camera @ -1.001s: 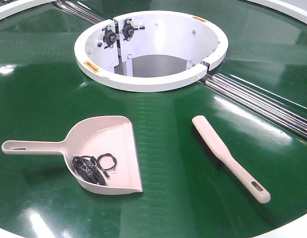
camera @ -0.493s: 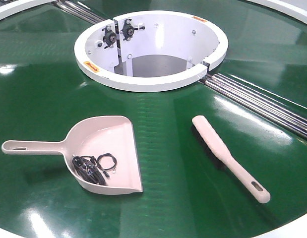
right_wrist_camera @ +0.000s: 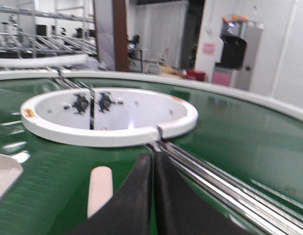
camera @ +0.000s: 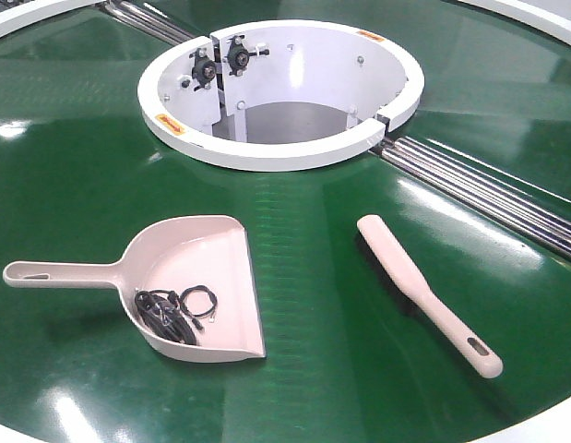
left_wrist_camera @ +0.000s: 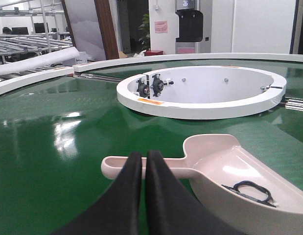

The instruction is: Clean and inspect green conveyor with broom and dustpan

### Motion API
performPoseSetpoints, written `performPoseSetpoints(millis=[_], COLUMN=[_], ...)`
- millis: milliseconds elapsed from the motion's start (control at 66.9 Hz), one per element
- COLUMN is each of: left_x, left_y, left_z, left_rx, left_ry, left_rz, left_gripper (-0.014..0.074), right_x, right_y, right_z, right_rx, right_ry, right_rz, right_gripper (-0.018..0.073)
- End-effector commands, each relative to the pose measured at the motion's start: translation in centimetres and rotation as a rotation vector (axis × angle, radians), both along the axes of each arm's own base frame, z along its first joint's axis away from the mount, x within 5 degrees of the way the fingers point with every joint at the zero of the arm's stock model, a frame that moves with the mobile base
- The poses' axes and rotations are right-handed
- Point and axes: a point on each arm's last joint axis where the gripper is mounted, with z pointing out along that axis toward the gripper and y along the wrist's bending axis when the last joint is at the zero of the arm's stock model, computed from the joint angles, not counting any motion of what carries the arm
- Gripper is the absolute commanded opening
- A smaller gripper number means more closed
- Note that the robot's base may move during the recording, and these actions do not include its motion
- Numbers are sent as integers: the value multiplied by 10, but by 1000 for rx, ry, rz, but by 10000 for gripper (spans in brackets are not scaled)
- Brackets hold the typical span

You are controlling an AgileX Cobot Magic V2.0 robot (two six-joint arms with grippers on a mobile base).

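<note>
**Ann:** Glossy dark green fills the front view, the green conveyor (camera: 73, 157) catching bright ceiling glare, with the white ring hub (camera: 280, 148) in the middle and the steel rollers (camera: 479, 189) running off from it toward the right edge.

**Ben:** And both tools are lying flat on the belt. On the left, the dustpan (camera: 211, 254), pale pink, handle pointing left, open lip facing right. Inside it, near the back wall, sits a small tangle of black cable (camera: 170, 309).

**Ann:** Over on the right, the broom (camera: 423, 291), well apart from the pan, lying diagonally with its head toward the hub and its slotted handle end nearest the camera.

**Ben:** Neither arm appears in the front view. From the left wrist camera, though, the left gripper (left_wrist_camera: 144, 159) has its two black fingers pressed together, nothing between them. It is well above the belt, with the dustpan handle (left_wrist_camera: 117, 166) crossing just behind the tips. Whether they touch it, I can't tell.

**Ann:** Same story on the right wrist camera, which is a little blurred: the right gripper (right_wrist_camera: 152, 161) is closed tight and empty, and the rounded head of the broom sits just left of its fingers.

**Ben:** Behind the belt are racks, a pillar and a dispenser by the wall.
</note>
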Motion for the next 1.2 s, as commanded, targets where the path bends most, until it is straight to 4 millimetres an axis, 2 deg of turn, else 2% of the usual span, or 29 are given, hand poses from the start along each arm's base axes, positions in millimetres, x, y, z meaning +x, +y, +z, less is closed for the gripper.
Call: performPoseSetpoints(millis=[0, 149, 224, 1180], left_x=[-1, -1, -1, -1], left_y=[0, 0, 0, 0], left_z=[4, 4, 4, 4], left_rx=[-19, -19, -19, -19], left_ry=[-73, -73, -73, -73], left_rz=[-3, -3, -3, -2], left_gripper=[-6, -6, -6, -6], right_x=[1, 1, -2, -4], right_y=[-2, -2, -2, -3], right_z=[4, -34, -42, -43], right_rx=[33, 81, 96, 102], right_ry=[-44, -60, -43, -40], right_rz=[-36, -28, -29, -30], right_gripper=[-8, -8, -8, -8])
